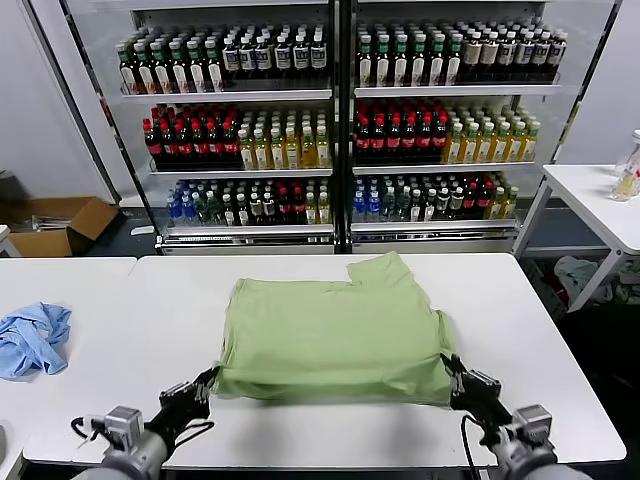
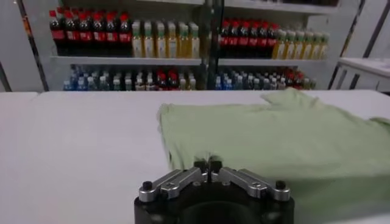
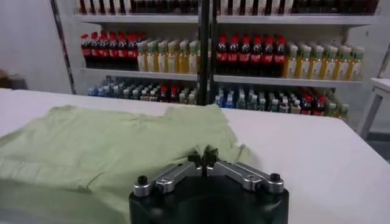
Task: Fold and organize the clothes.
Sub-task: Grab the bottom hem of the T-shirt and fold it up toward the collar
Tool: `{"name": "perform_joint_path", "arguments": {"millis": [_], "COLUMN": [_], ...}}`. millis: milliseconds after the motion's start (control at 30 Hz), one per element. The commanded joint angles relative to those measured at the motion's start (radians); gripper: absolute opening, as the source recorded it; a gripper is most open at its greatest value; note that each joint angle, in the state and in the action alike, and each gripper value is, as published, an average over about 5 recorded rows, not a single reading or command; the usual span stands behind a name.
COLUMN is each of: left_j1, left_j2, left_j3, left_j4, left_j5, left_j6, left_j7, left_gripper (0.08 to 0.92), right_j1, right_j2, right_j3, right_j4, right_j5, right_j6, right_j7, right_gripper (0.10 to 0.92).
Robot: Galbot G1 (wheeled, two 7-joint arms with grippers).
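Light green polo shirt lies partly folded mid white surface. Left end effector is clenched on its near left corner, right end effector clenched on near right corner. Light blue garment sits well apart, far left.

The polo shirt lies on the middle of the table, toward its far edge; the left gripper is at the shirt's near left corner, the right gripper at its near right corner; a smaller garment lies far left; bottle shelves stand behind the table.
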Motion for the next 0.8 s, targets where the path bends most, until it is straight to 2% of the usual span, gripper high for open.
{"name": "perform_joint_path", "arguments": {"millis": [33, 367, 533, 667, 800], "left_j1": [-0.248, -0.275, -0.301, -0.324, -0.312], "left_j2": [-0.022, -0.063, -0.091, -0.106, -0.102], "left_j3": [0.078, 0.112, 0.126, 0.130, 0.117], "left_j4": [0.223, 0.288, 0.365, 0.420, 0.411], "left_j5": [-0.024, 0.037, 0.090, 0.105, 0.107], "left_j6": [-0.056, -0.043, -0.050, -0.054, -0.055], "left_j7": [0.030, 0.044, 0.024, -0.007, -0.016], "left_gripper": [0.080, 0.080, 0.080, 0.096, 0.188], "right_j1": [0.127, 0.169, 0.200, 0.201, 0.199], "right_j2": [0.015, 0.055, 0.073, 0.086, 0.086], "right_j3": [-0.054, -0.127, -0.160, -0.167, -0.147], "right_j4": [-0.097, -0.163, -0.232, -0.256, -0.254], "right_j5": [-0.028, -0.093, -0.151, -0.166, -0.163], "right_j6": [-0.009, 0.012, -0.003, -0.006, -0.010], "right_j7": [0.011, 0.011, 0.028, 0.038, 0.056], "right_gripper": [0.113, 0.113, 0.129, 0.222, 0.343]}}
